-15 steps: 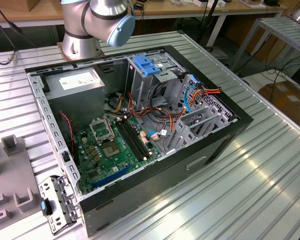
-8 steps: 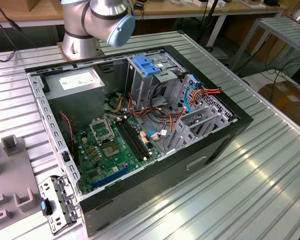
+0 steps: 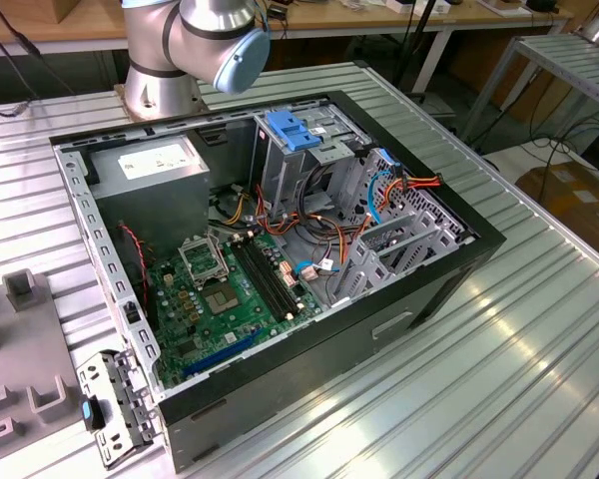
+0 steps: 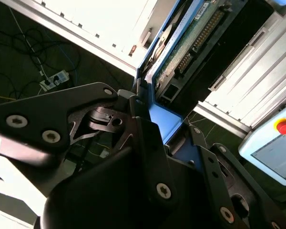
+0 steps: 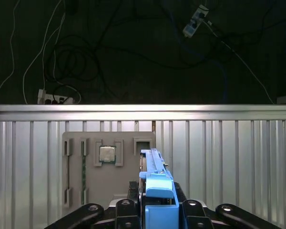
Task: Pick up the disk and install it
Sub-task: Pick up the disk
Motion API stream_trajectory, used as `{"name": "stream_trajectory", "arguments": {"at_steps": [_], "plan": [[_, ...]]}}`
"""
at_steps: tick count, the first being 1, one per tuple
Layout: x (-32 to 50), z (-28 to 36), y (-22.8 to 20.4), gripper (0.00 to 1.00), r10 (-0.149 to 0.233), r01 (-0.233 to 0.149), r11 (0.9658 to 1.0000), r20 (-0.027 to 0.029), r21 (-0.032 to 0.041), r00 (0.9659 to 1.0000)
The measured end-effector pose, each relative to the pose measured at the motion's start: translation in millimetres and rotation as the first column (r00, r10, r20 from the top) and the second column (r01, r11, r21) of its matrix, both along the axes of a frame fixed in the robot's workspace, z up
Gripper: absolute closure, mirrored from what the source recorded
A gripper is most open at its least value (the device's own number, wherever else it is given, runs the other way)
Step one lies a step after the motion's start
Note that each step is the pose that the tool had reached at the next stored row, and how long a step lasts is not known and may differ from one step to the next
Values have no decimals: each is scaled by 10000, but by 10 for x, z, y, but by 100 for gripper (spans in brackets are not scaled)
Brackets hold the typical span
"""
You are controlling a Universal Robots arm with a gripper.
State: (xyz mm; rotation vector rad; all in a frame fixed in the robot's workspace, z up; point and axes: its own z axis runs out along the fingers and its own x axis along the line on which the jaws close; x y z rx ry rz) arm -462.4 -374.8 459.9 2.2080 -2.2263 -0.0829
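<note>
In both wrist views my gripper (image 5: 157, 214) is shut on the disk (image 5: 155, 181), which stands on edge between the black fingers (image 4: 143, 129). In the first wrist view its blue plastic rail faces the camera. The second wrist view shows the disk (image 4: 190, 43) from its underside, with a green circuit board and a blue rim. I am holding it above the slatted aluminium table (image 5: 229, 157), over a grey fixture plate (image 5: 105, 171). In the exterior view the open computer case (image 3: 280, 249) lies on the table, with a drive cage (image 3: 309, 160) at its far side.
A light-blue latch piece (image 3: 295, 130) sits on top of the drive cage. A grey power supply box (image 3: 155, 170) fills the case's far corner. The arm's base (image 3: 160, 80) stands behind the case. A processor chip (image 5: 107, 154) rests in the fixture plate. A pendant with a red stop button (image 4: 284, 128) lies nearby.
</note>
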Motion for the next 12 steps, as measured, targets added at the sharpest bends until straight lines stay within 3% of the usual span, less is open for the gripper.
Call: {"name": "stream_trajectory", "arguments": {"at_steps": [12], "plan": [[0, 190, 0, 63, 0, 0, 10000, -48, 0, 10000]]}}
